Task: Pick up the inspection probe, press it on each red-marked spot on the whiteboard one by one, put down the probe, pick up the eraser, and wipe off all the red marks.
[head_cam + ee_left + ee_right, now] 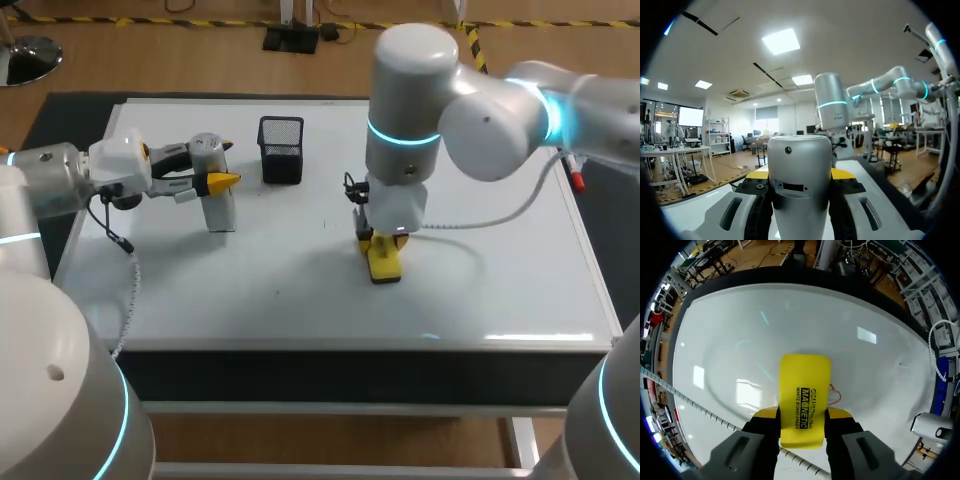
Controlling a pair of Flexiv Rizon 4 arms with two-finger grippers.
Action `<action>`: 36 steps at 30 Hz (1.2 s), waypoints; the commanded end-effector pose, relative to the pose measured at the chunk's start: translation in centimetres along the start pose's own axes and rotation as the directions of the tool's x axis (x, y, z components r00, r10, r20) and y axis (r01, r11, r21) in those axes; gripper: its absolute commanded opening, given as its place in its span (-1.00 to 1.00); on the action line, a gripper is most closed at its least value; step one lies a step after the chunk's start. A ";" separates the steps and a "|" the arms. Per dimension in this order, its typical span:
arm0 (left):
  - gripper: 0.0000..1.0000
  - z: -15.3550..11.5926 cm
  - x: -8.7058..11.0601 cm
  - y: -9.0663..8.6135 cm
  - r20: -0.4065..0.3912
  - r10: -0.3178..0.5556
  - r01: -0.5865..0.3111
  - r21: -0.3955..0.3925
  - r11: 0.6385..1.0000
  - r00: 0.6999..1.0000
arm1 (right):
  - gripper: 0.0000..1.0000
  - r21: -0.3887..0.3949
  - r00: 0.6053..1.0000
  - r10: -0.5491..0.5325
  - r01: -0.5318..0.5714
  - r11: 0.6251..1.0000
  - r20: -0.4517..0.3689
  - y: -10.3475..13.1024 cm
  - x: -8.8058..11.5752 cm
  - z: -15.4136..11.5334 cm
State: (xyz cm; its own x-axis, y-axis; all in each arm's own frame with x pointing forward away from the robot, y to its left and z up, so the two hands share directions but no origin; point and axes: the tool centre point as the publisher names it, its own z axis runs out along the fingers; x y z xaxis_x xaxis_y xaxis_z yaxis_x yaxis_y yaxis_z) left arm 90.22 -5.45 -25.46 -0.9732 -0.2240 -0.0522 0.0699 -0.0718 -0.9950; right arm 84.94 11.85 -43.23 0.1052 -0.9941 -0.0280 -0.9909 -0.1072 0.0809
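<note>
While right gripper [802, 413] clamps eraser [805, 385], wrist view alone shows red mark [833, 393], left gripper [800, 174] clamps probe [800, 160]

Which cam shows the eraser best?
Right wrist view: the eraser sits centered, gripped by the right claw, label face visible, against the whiteboard, a red mark beside it. Head view shows it only as a small yellow block below the right arm. Left wrist view doesn't show it.

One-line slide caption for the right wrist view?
The right jaws hold the yellow eraser on the whiteboard, a red mark beside it.
</note>
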 end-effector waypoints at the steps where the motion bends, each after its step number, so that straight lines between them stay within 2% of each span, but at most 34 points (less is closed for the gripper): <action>1: -1.00 0.0 0.0 0.0 0.000 0.001 -0.001 0.002 1.000 1.000 | -1.00 0.001 1.000 0.004 -0.004 1.000 -0.001 -0.3 1.2 0.5; 6: -1.00 0.0 0.0 0.0 0.000 0.001 -0.001 0.002 1.000 1.000 | -1.00 0.008 0.999 0.025 -0.025 1.000 -0.020 -0.7 1.8 0.2; 9: -1.00 0.0 0.0 0.0 0.000 0.001 -0.001 0.002 1.000 1.000 | -1.00 0.000 0.999 0.041 -0.041 0.999 -0.030 -0.8 1.8 -1.0; 13: -1.00 0.0 0.0 0.0 0.000 0.001 -0.001 0.002 1.000 1.000 | -1.00 0.003 1.000 0.009 -0.009 1.000 -0.008 -0.9 0.0 -3.2; 16: -1.00 0.0 0.0 0.0 0.000 0.001 -0.001 0.002 1.000 1.000 | -1.00 0.008 1.000 -0.027 0.027 1.000 0.002 -0.8 -2.0 -3.7; 22: -1.00 0.0 0.0 0.0 0.000 0.001 -0.001 0.002 1.000 1.000 | -1.00 -0.017 0.996 -0.086 0.086 0.996 0.009 -0.4 -6.1 -2.7; 25: -1.00 0.0 0.0 0.0 0.000 0.001 -0.001 0.002 1.000 1.000 | -1.00 -0.026 0.994 -0.108 0.108 0.994 0.006 0.1 -7.4 -2.0; 29: -1.00 0.0 0.0 0.0 0.000 0.001 -0.001 0.002 1.000 1.000 | -1.00 -0.033 0.992 -0.126 0.126 0.992 -0.001 0.7 -8.3 -1.0; 36: -1.00 0.0 0.0 0.0 0.000 0.001 -0.001 0.002 1.000 1.000 | -1.00 -0.035 0.991 -0.135 0.134 0.990 -0.010 1.0 -8.3 -0.3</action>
State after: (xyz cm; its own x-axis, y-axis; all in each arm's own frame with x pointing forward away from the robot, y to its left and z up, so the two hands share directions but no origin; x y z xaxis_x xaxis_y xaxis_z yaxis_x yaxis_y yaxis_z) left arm 90.22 -5.44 -25.46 -0.9732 -0.2240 -0.0522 0.0699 -0.0717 -0.9950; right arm 82.97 19.95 -42.57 0.2363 -0.9710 -0.0348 -0.9648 -0.2388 0.1098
